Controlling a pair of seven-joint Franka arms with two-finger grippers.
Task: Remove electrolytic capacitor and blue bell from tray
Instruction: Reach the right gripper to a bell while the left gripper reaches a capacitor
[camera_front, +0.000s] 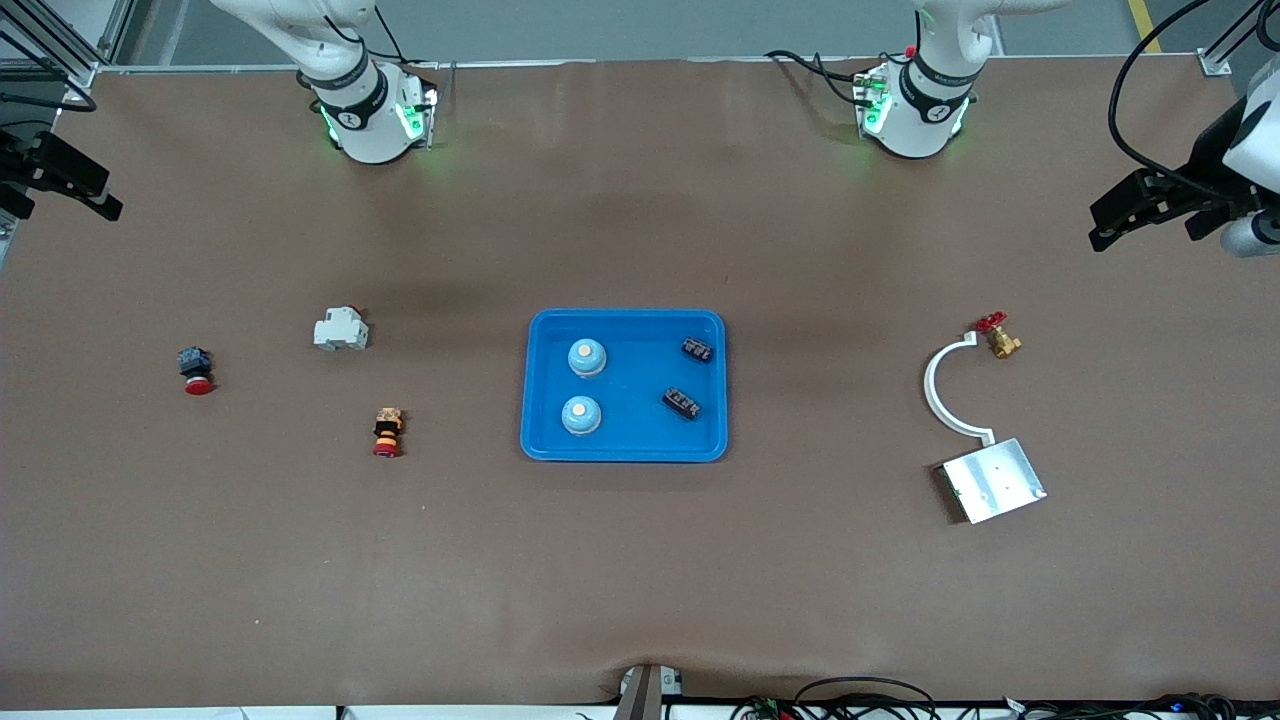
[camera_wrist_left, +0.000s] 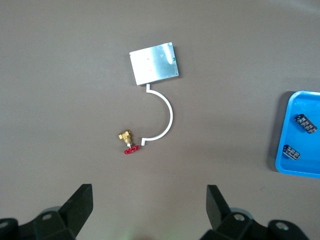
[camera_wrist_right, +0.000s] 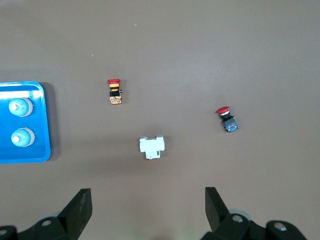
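A blue tray (camera_front: 625, 452) lies mid-table. In it are two light-blue dome bells (camera_front: 587, 357) (camera_front: 581, 415) toward the right arm's end and two black capacitors (camera_front: 697, 349) (camera_front: 681, 403) toward the left arm's end. The left wrist view shows the tray's edge (camera_wrist_left: 285, 160) and both capacitors (camera_wrist_left: 305, 123) (camera_wrist_left: 291, 152). The right wrist view shows the tray (camera_wrist_right: 45, 145) and both bells (camera_wrist_right: 18, 106) (camera_wrist_right: 23, 137). My left gripper (camera_front: 1145, 230) (camera_wrist_left: 150, 200) is open and empty, raised over the table's left-arm end. My right gripper (camera_front: 60, 200) (camera_wrist_right: 148, 202) is open and empty, raised over the right-arm end.
A white breaker (camera_front: 341, 329), a blue-bodied red push button (camera_front: 196, 370) and an orange-bodied red push button (camera_front: 387, 431) lie toward the right arm's end. A brass valve (camera_front: 1000, 338), a white curved bracket (camera_front: 935, 385) and a metal plate (camera_front: 993, 480) lie toward the left arm's end.
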